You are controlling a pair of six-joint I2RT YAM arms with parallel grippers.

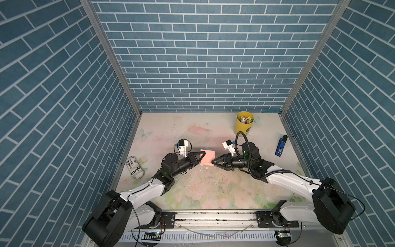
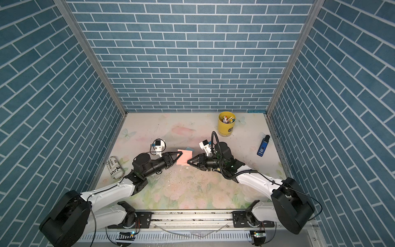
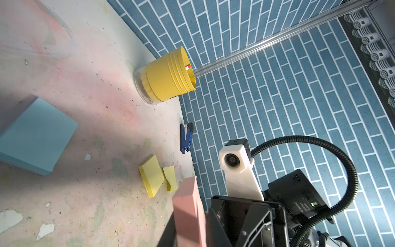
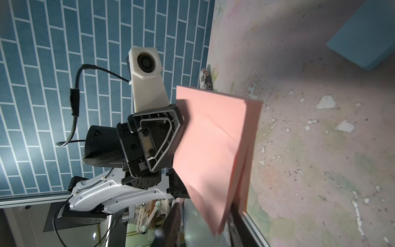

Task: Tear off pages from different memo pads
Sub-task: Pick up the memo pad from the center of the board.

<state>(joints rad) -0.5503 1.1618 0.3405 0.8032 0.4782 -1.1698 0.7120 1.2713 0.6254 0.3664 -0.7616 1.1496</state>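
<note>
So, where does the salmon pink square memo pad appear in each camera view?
In a top view: salmon pink square memo pad at mid-table, between the two arms.
In a top view: the same place.
Left wrist: bottom centre, seen edge-on.
Right wrist: centre of the picture.
Shared landmark: the light blue square memo pad, in all four views.

We see two arms with white shell links and black joint housings, each ending in a black gripper with triangular, ribbed fingers: the left gripper (image 1: 203, 155) and the right gripper (image 1: 213, 163). Behind each gripper sits a white camera mount (image 4: 147, 79) with a round lens. A black corrugated hose (image 3: 333, 171) loops behind the right mount; thin black cables trail along both arms.
</note>
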